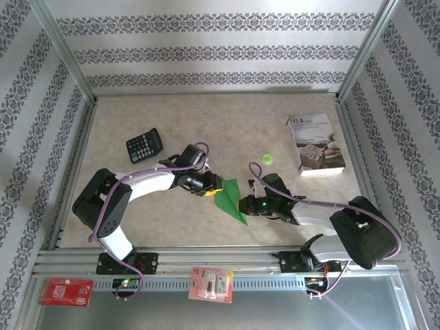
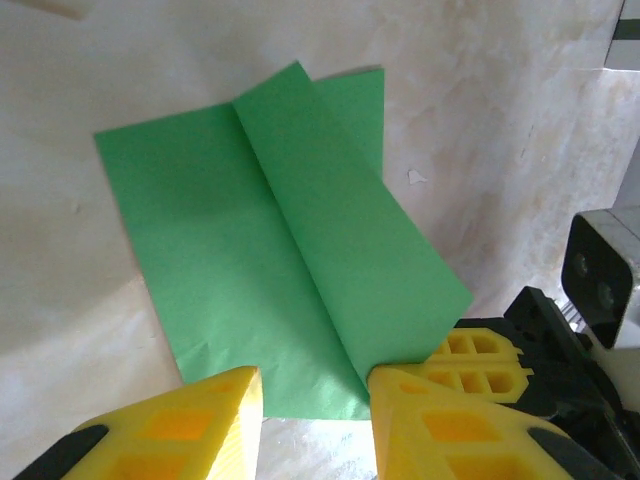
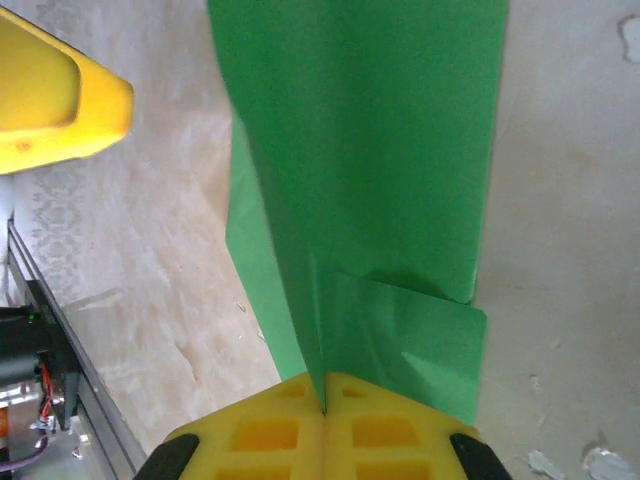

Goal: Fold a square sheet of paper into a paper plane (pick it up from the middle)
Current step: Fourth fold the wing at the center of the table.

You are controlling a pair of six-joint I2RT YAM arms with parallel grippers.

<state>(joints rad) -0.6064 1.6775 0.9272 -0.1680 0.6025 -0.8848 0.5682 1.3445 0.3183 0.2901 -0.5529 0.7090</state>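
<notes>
Nearest you, on the front rail, sit two carded packs, one pink [image 1: 212,284] and one red [image 1: 65,291]. They're the closest things here to containers, and what they hold is too small to make out.

Move up onto the bench [image 1: 172,223] and here's the action. Your right gripper [image 3: 322,405] has its fingers [image 3: 400,440] closed tight on the sheet of paper [image 2: 250,260], pinching it right at the end of the centre crease. The sheet lies between the two arms, partly folded, with one long flap lifted along that crease and a small corner turned over by the pinch.

Your left gripper [image 2: 315,425] is partly open at the sheet's other end, holding nothing. I can't tell whether it touches the paper.

My read is that this stuff is feather-light, thin and floppy. It will sag and slide on the smooth bench, and it will wrinkle if you squeeze off the fold. Take it on the crease, where the doubled layers give some stiffness, and press flaps flat rather than dragging them.

Further out there's a small green disc [image 1: 267,159], then a calculator [image 1: 144,146] on the left and a white box [image 1: 315,143] on the right, all well apart from the sheet.
</notes>
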